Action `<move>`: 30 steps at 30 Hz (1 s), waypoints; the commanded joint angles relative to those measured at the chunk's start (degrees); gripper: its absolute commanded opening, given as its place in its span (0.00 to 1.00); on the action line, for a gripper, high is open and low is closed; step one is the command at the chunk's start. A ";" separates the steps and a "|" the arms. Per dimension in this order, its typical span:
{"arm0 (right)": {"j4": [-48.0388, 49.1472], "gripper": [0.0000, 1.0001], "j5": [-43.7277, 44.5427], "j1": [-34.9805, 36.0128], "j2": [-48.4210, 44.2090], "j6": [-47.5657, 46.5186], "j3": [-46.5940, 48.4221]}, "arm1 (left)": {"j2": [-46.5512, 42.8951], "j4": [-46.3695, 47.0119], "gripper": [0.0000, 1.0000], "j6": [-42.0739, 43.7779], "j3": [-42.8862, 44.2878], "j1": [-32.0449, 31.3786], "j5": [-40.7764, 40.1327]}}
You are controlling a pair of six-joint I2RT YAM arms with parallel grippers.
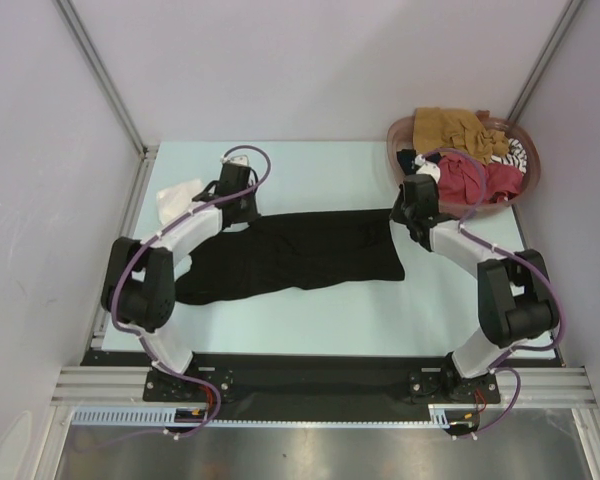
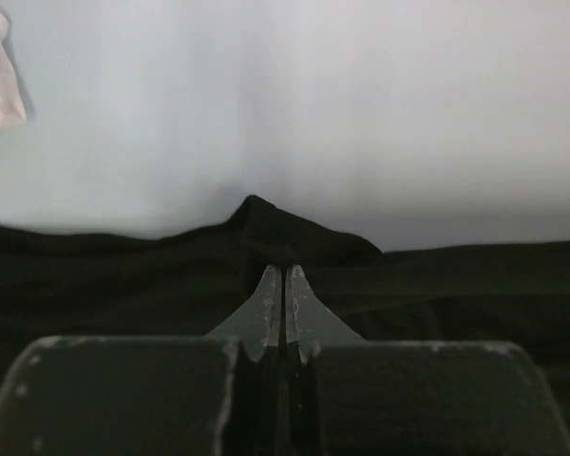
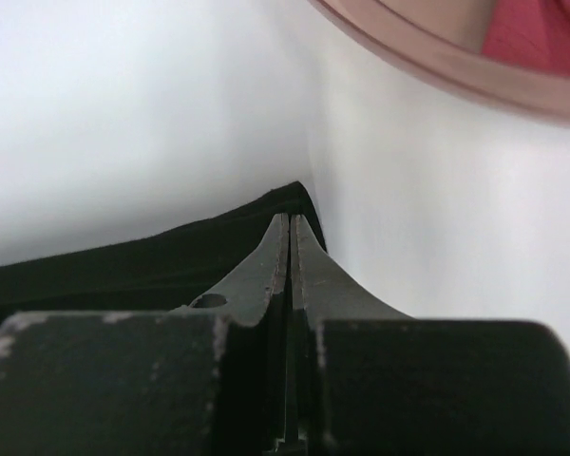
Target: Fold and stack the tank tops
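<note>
Black tank top (image 1: 300, 255) lies flat; left gripper (image 2: 284, 270), right gripper (image 3: 291, 218) pinch its edge.

Soft, even overhead light; shadows are faint. In the wrist views the table (image 2: 361, 114) washes out pale and blurred, and the black tank top (image 2: 123, 285) shows only faint folds.
</note>
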 commanded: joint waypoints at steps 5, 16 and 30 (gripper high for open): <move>1.43 0.00 4.78 0.20 -9.38 2.74 -6.60 | -10.70 4.05 0.00 -1.59 -8.79 -3.25 -3.83; -1.74 0.00 9.17 4.16 -18.17 5.63 -15.04 | -20.02 3.60 0.00 -5.38 -21.26 -7.73 -7.70; -3.14 0.00 8.73 5.04 -17.91 11.25 -23.30 | -20.82 1.33 0.03 -11.87 -29.10 -12.30 -12.86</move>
